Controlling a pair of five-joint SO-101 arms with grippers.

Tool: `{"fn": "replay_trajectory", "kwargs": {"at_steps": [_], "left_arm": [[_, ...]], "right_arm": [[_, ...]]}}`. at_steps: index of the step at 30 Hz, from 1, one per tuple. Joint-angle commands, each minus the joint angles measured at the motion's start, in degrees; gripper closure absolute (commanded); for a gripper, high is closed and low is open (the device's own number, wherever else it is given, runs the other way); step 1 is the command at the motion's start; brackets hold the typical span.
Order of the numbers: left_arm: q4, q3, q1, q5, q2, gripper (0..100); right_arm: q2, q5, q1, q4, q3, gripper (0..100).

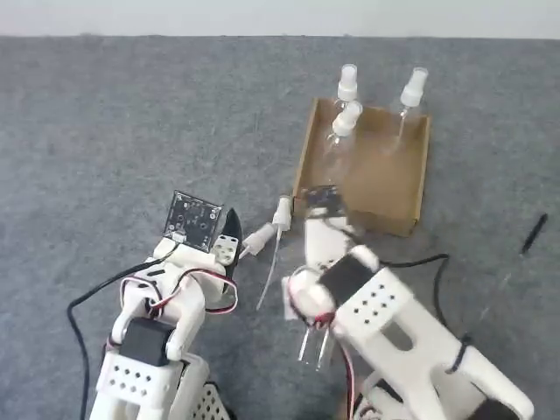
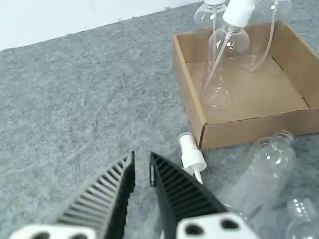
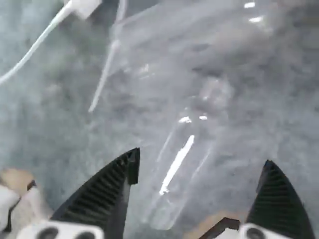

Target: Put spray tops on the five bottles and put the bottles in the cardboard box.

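Bottles [image 1: 346, 122] with tops fitted are standing at the box [image 1: 385, 184], which is sitting toward the far edge of the worktop [image 1: 105, 131]. All three are inside it. Your right gripper [image 3: 199, 159] is holding its jaws spread wide around a bare bottle [image 3: 184, 144] that is lying on its side. Your left gripper [image 2: 142, 157] is showing jaws almost pressed together, pinching nothing, with a loose top [image 2: 192, 157] lying just beyond them.

You are risking a squirt-out: the bottle is round and slick, so an off-centre pinch is likely to roll it into the tubes nearby. Jaws that narrow are likelier to shove the top than take it. The right arm is sitting close to the box's near wall, so a careless lift could nudge the box and topple what is standing there.
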Motion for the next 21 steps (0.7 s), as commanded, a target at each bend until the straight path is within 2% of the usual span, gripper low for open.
{"fn": "replay_trajectory", "kwargs": {"at_steps": [1,14,16,21], "left_arm": [[-1.8,-0.3,-0.2,-0.4,-0.7,96],[-1.9,0.1,-0.2,-0.4,-0.7,96],[-1.9,0.2,-0.2,-0.4,-0.7,96],[-1.9,0.2,-0.2,-0.4,-0.7,96]], "right_arm": [[2.2,-1.2,-3.7,-2.6,0.0,68.5],[7.3,-3.6,-4.6,-19.2,11.2,68.6],[7.2,-3.6,-4.6,-20.5,12.1,71.7],[7.2,-3.3,-4.6,-21.3,12.6,86.6]]}}
